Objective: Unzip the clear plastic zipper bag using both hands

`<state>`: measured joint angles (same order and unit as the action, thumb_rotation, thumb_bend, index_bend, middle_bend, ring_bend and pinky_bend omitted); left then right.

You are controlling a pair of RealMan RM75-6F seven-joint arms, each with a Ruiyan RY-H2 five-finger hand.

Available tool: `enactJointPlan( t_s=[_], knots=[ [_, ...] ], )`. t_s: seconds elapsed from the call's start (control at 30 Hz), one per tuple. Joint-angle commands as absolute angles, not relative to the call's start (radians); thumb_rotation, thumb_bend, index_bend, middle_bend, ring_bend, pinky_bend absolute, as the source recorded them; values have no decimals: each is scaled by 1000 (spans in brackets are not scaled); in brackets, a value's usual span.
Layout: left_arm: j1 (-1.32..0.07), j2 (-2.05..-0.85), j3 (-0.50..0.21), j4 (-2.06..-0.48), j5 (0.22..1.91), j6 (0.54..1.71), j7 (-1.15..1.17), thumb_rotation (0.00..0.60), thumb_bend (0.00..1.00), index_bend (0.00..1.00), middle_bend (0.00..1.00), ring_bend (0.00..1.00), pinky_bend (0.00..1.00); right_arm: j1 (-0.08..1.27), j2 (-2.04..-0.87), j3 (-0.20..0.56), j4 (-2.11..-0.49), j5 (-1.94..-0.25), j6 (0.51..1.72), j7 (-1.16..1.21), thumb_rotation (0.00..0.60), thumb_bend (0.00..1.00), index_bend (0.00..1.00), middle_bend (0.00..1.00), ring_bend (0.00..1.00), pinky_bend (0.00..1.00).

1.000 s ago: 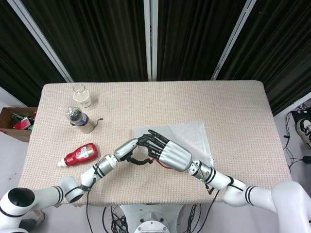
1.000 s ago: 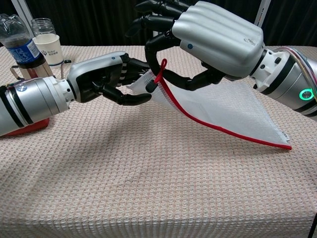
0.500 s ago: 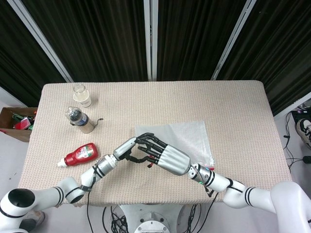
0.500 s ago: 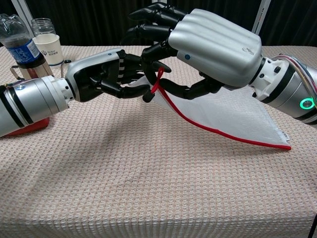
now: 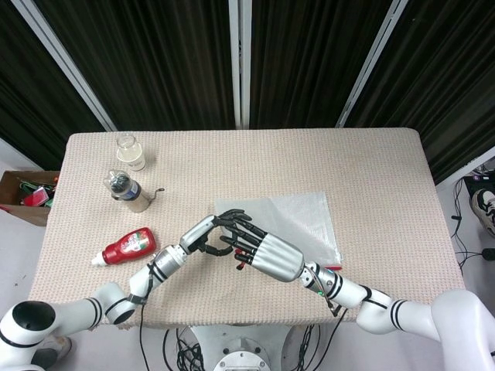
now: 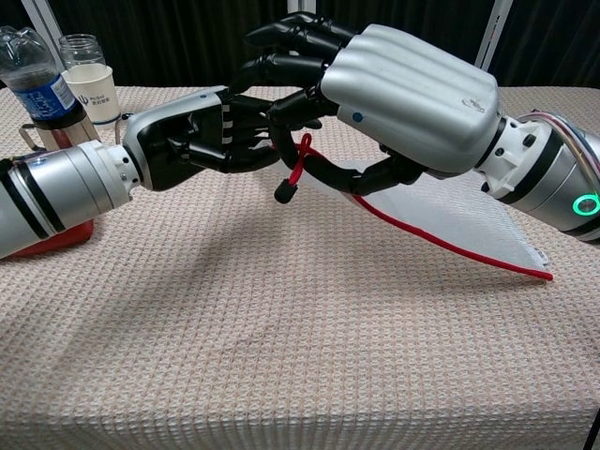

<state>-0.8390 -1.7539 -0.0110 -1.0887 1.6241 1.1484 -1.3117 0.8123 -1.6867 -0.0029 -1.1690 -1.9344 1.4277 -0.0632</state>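
Near the middle of the frame in the head view, the clear zipper bag (image 5: 298, 218) lies on the beige woven bench (image 5: 371, 166), with its left corner raised off the cloth and its right end still down near the bench's lower right. In the chest view the bag's red zipper edge (image 6: 450, 246) runs in a slope from the raised corner at centre down to the right, and a red pull cord (image 6: 298, 161) with a small dark tip hangs free at that corner. The left hand (image 6: 192, 141) comes in from the left side of the frame, its dark fingers (image 6: 246, 131) curled in and closed around the raised corner of the bag. The right hand (image 6: 375, 103) reaches in from the right and sits above and against the left one, its fingers (image 6: 286, 66) bent over the same corner and gripping the bag close to the cord; exactly which part they pinch cannot be told. At the upper left of the head view stand a glass jar (image 5: 129, 152) and a plastic bottle (image 5: 124, 188), and a red ketchup bottle (image 5: 128, 246) lies on its side below them, all well apart from the bag.
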Motion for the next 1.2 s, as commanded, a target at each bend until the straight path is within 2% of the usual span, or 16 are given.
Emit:
enactJointPlan(
  t_s=[0.03, 1.2],
  knots=[
    [-838, -1753, -14, -1089, 1622, 1149, -1330, 600, 377, 599, 208, 78, 135, 810, -1685, -5, -1169, -1936, 1429, -65, 600, 597, 1000, 157, 0, 0],
    [-824, -1727, 1, -1105, 1651, 1196, -1438, 600, 380, 612, 208, 78, 135, 763, -1669, -11, -1163, -1926, 1462, -48, 600, 595, 1000, 159, 0, 0]
  ],
)
